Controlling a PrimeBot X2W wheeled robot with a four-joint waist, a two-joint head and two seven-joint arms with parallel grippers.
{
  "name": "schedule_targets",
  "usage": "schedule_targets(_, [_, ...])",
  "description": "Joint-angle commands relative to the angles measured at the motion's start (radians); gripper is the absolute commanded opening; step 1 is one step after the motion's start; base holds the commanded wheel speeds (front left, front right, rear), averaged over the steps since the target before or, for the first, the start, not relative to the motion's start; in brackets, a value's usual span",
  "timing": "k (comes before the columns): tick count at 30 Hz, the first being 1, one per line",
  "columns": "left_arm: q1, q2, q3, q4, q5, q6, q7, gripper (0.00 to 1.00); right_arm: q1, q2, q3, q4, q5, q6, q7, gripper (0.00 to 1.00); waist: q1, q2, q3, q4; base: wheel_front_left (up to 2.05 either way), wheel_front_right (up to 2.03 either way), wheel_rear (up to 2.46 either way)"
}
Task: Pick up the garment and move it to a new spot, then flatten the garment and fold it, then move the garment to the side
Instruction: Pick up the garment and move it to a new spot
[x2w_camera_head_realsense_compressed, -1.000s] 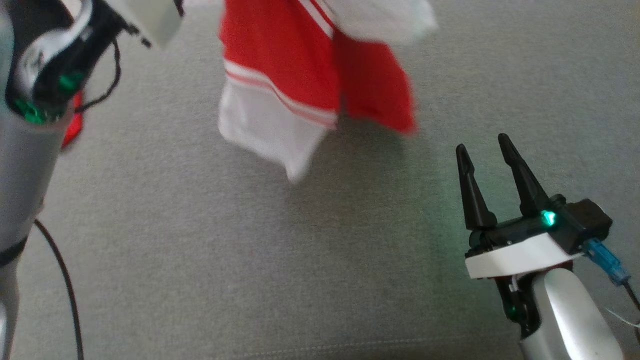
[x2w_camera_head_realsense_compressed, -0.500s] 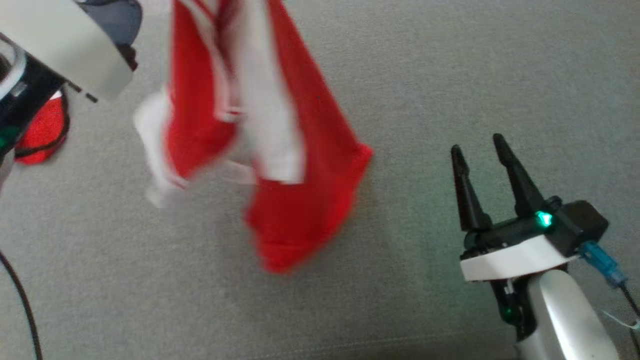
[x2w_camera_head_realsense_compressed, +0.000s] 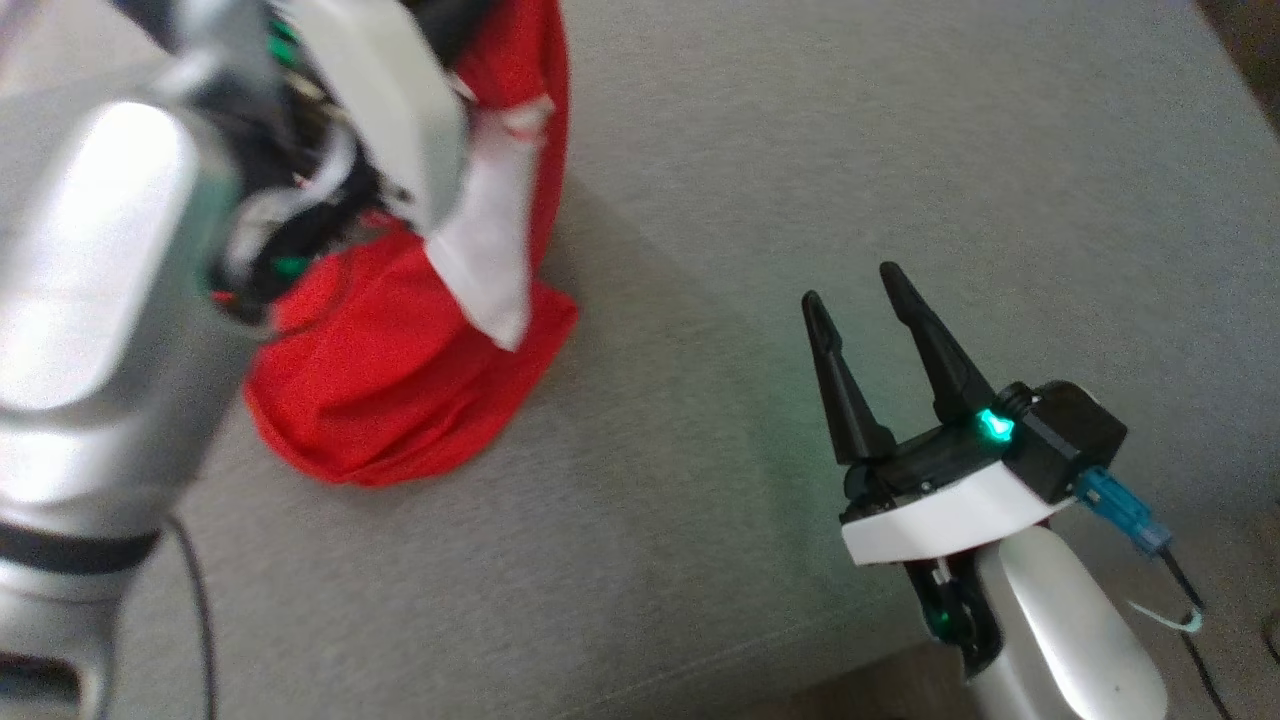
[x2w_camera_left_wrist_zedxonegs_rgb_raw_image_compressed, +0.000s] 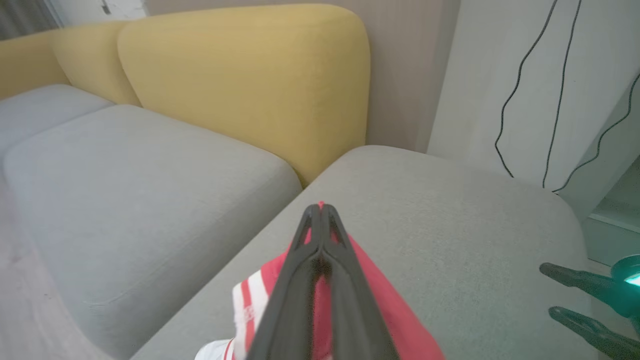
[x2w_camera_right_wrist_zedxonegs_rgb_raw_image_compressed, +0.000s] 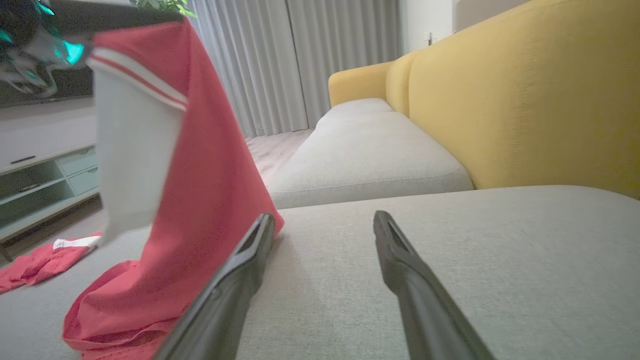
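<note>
The garment is red with white panels and stripes. It hangs from my left gripper, which is shut on a red fold. Its lower end is bunched on the grey sofa cushion. In the head view my left forearm and wrist cover the top of the garment. In the right wrist view the garment hangs as a tall drape at left. My right gripper stands open and empty to the right of the garment, just above the cushion, its left finger close to the drape's edge.
A yellow backrest rises behind the grey cushions, with a seam between two seats. A second red and white cloth lies at the cushion's far left. The cushion's front edge runs below my right gripper. A low cabinet stands beyond.
The head camera has shifted. The garment was swinging in the air and now rests its lower end on the cushion, close under my left arm. My right gripper stays open.
</note>
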Motion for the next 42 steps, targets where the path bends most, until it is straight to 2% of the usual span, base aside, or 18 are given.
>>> schedule_targets(1, [-0.034,-0.024,0.01,0.032,0.013,-0.004,-0.03,0.0,-0.019,0.013,0.028,-0.017,0.016,-0.001,-0.017,1.0,0.0,0.0,0.024,-0.094,0.0,0.0,0.0])
schedule_targets(8, [-0.028,-0.199,-0.115,0.303,0.071,-0.02,-0.184,0.0,-0.007,0.021,0.037,0.016,0.044,-0.001,-0.027,1.0,0.0,0.0,0.045,-0.188,0.0,0.0,0.0])
schedule_targets(9, [-0.025,-0.229,-0.12,0.343,0.077,-0.013,-0.219,0.32,-0.005,0.022,0.034,0.018,0.048,-0.001,-0.028,1.0,0.0,0.0,0.049,-0.194,0.0,0.0,0.0])
schedule_targets(10, [-0.021,-0.257,-0.127,0.38,0.086,-0.006,-0.257,0.79,-0.004,0.022,0.031,0.015,0.055,-0.001,-0.028,1.0,0.0,0.0,0.051,-0.199,0.0,0.0,0.0])
schedule_targets(11, [-0.013,-0.284,-0.136,0.414,0.092,-0.003,-0.288,1.0,-0.001,0.022,0.029,0.01,0.062,-0.001,-0.028,1.0,0.0,0.0,0.048,-0.202,0.0,0.0,0.0])
schedule_targets(15, [0.019,-0.35,-0.163,0.495,0.083,0.013,-0.377,1.0,0.019,0.023,0.012,-0.009,0.069,-0.001,-0.029,1.0,0.0,0.0,0.042,-0.191,0.0,0.0,0.0])
schedule_targets(20, [0.05,-0.369,-0.18,0.507,0.065,0.037,-0.452,1.0,0.038,0.023,-0.028,-0.017,0.049,-0.001,-0.029,1.0,0.0,0.0,0.016,-0.149,0.0,0.0,0.0])
schedule_targets(26, [0.115,-0.369,-0.168,0.472,0.048,0.108,-0.534,1.0,0.06,0.023,-0.08,-0.03,-0.007,-0.001,-0.029,1.0,0.0,0.0,-0.021,-0.061,0.0,0.0,0.0])
schedule_targets(42, [0.47,-0.182,-0.052,0.309,0.015,0.265,-0.682,1.0,0.118,-0.03,-0.198,-0.012,-0.108,-0.001,-0.006,1.0,0.0,0.0,-0.132,0.157,0.0,0.0,0.0])
